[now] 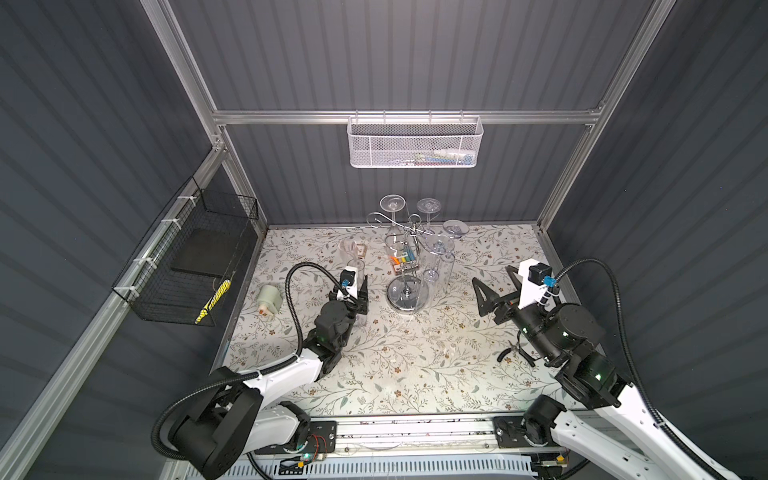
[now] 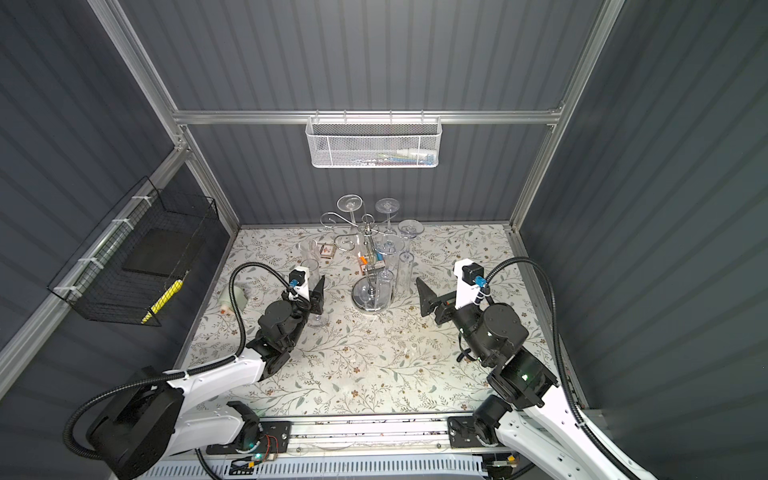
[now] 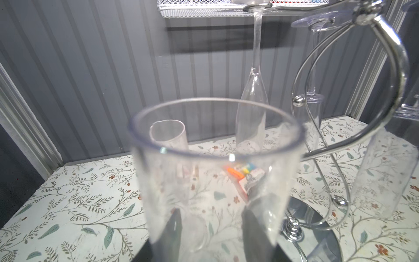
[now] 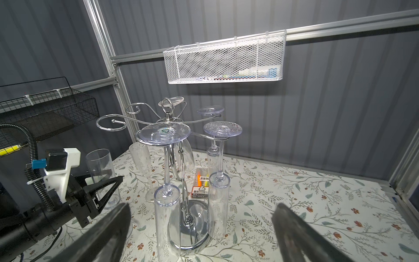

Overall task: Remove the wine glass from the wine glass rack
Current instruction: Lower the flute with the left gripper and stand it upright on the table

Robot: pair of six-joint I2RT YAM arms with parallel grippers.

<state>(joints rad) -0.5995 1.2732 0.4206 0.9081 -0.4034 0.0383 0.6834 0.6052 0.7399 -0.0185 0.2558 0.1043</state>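
The chrome wine glass rack (image 1: 409,300) (image 2: 371,300) (image 4: 181,240) stands mid-table on its mirror disc base, and several clear glasses hang upside down from its scroll arms. Left of the rack, my left gripper (image 1: 360,286) (image 2: 316,291) (image 3: 213,213) is shut on the bowl of an upright wine glass (image 1: 356,267) (image 2: 310,268) (image 3: 215,140) (image 4: 99,167). This glass is off the rack, with its foot low by the table. My right gripper (image 1: 490,275) (image 2: 436,274) (image 4: 201,205) hangs open and empty to the right of the rack, pointing at it.
A second upright glass (image 1: 347,247) and a small box (image 1: 360,249) stand behind the left gripper. A marker pack (image 1: 403,259) lies behind the rack. A white bottle (image 1: 270,297) lies at the left and pliers (image 1: 515,351) at the right. A white mesh basket (image 1: 415,143) and a black wire basket (image 1: 187,257) hang on the walls.
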